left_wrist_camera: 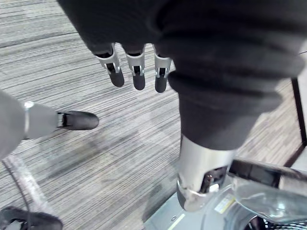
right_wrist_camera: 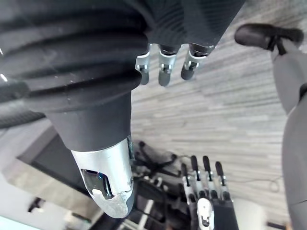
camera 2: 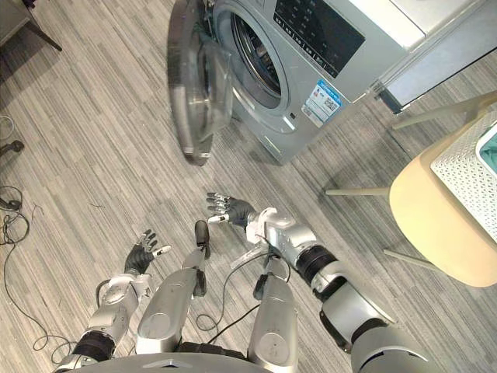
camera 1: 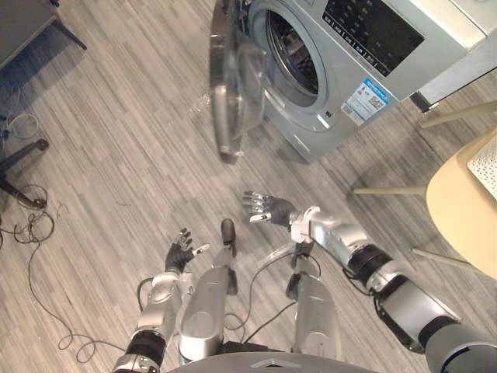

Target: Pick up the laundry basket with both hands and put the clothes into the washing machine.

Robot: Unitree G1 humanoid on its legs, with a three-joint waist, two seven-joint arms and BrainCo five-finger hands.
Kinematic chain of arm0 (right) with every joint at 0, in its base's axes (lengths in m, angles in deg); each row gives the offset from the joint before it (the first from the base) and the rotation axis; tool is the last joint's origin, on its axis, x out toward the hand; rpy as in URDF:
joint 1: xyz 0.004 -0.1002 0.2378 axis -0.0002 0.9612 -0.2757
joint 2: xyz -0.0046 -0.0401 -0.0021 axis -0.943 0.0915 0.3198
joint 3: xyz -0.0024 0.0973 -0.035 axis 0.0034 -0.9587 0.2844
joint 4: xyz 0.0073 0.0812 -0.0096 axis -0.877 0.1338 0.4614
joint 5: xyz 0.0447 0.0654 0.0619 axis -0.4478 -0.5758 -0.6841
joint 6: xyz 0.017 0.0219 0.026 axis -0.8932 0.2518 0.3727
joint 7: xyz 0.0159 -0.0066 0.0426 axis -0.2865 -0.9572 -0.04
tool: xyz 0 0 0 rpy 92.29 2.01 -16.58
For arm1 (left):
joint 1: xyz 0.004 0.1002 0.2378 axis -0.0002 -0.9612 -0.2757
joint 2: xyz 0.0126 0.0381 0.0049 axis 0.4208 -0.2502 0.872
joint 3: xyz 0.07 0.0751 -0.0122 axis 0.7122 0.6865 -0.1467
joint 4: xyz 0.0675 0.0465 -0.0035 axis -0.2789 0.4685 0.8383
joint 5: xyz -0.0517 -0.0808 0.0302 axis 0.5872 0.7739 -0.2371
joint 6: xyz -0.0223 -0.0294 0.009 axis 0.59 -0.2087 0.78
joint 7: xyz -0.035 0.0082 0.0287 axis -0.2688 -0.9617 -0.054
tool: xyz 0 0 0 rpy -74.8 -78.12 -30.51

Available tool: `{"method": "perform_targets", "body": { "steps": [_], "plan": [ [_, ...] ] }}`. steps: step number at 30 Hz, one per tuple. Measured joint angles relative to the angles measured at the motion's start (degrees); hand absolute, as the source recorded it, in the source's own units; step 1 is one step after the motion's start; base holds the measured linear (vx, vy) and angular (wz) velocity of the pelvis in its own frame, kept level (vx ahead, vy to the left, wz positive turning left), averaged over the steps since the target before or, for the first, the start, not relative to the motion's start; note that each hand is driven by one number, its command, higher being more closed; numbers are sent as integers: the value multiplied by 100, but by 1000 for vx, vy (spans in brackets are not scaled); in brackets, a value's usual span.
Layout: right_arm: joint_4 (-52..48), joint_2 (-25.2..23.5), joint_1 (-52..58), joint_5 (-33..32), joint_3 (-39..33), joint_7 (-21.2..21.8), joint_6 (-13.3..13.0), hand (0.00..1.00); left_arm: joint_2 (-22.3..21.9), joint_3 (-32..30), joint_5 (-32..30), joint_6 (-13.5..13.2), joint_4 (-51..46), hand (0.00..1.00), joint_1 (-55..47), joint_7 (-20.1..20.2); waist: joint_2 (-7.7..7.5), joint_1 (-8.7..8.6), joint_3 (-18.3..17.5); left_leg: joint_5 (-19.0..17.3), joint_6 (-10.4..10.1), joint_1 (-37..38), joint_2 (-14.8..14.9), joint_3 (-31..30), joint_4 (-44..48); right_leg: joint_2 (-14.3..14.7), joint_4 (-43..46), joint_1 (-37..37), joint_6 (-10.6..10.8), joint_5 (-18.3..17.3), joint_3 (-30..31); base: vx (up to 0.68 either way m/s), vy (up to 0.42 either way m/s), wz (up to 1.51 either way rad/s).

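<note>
A silver washing machine (camera 1: 365, 47) stands at the top of the eye views, its round glass door (camera 1: 233, 78) swung open toward my left and the drum (camera 1: 291, 54) dark inside. A white perforated laundry basket (camera 2: 466, 175) rests on a beige round table (camera 2: 435, 217) at the far right, with something teal at its edge. My left hand (camera 1: 180, 252) hovers low over the floor, open and empty, fingers (left_wrist_camera: 136, 72) straight. My right hand (camera 1: 268, 208) is held out in front of the machine, open too, palm down, fingers (right_wrist_camera: 165, 64) spread.
The table's pale legs (camera 1: 388, 189) reach across the floor right of the machine. An office chair base (camera 1: 19, 167) sits at the left edge and dark furniture (camera 1: 31, 19) in the upper left corner. Grey wood-grain floor (camera 1: 132, 124) lies between.
</note>
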Motion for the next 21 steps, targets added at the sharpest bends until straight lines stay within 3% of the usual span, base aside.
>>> {"method": "perform_targets", "body": {
  "steps": [5, 9, 18, 21],
  "plan": [
    [193, -43, 453, -60, -608, -87, -388, 0, -21, -531, 121, -130, -1238, 0, -124, -165, 0, -82, 0, -12, 1, -8, -9, -2, 81, -22, 9, 23, 11, -30, 6, 0, 0, 0],
    [804, -264, 823, 325, -1111, -310, -507, 0, -5, -1015, 362, -498, -2301, 0, -100, -616, 3, -115, 0, -8, -5, -15, -13, -35, 92, -24, 19, 24, 10, -28, 6, 6, -24, 1],
    [1759, -997, 1213, 2002, -2188, -1224, -774, 0, -14, -553, 556, -597, -2634, 0, -85, -329, 3, -223, -1, -47, -7, -38, -60, -59, 119, -59, 4, 12, 24, -21, 28, 42, -27, 1],
    [1759, -1209, 1378, 2421, -2645, -1548, -816, 0, -14, -332, 551, -585, -2685, 0, -91, -336, -12, -221, 6, -365, 2, -138, -34, 73, 624, -80, 134, -6, 58, -47, 199, 56, -35, -23]
  ]
}}
